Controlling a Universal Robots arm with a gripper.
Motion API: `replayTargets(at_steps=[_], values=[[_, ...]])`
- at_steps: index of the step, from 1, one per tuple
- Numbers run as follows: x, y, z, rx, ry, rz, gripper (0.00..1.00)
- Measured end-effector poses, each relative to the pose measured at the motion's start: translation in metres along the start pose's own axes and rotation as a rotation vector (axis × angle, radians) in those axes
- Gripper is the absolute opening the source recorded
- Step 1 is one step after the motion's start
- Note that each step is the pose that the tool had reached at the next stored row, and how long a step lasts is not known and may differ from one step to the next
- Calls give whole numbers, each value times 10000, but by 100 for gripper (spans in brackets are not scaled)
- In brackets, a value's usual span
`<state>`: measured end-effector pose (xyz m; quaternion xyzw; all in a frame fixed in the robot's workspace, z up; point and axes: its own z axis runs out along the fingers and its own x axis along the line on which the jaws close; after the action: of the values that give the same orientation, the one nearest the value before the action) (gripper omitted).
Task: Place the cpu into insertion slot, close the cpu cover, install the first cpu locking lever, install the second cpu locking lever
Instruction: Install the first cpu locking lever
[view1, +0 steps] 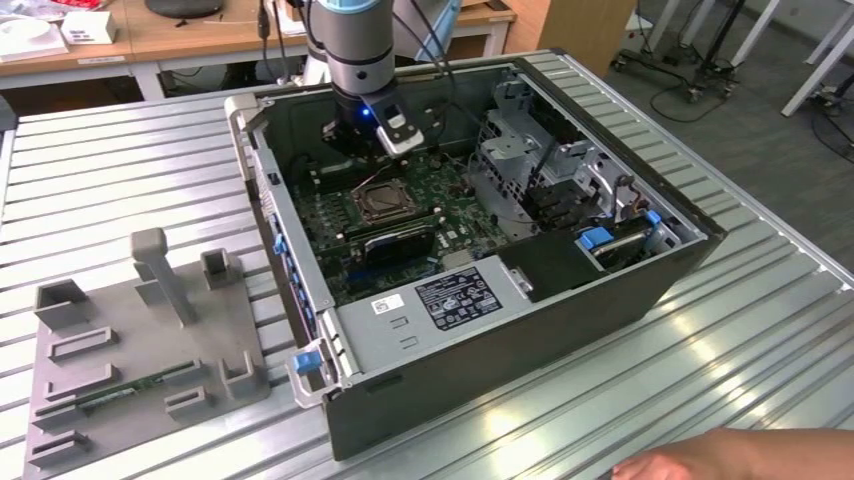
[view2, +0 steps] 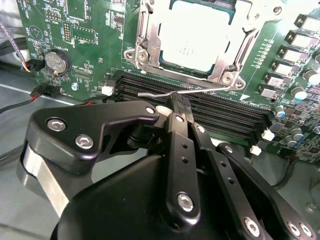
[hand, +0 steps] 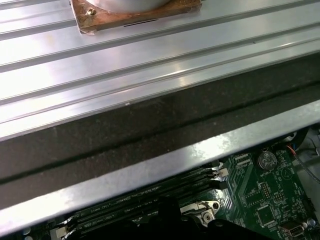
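Ribbed aluminium table (view1: 120, 170) carries an open computer case (view1: 534, 330). Inside, the gripper (view2: 180, 106) has its fingers pressed together, tips against the thin wire locking lever (view2: 210, 90). In the exterior view the cpu (view2: 197, 35) lies at six o'clock of it, seated in the insertion slot (view1: 378, 200) under the lowered cpu cover (view2: 145, 32). At nine o'clock of the slot stands the case wall (view1: 264, 190), at three a drive cage (view1: 514, 150).
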<state>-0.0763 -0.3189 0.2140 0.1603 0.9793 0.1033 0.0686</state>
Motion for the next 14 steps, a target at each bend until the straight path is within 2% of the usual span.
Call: replayTargets(at_steps=[14], values=[[-8,-10,64,0,0,-1,11]])
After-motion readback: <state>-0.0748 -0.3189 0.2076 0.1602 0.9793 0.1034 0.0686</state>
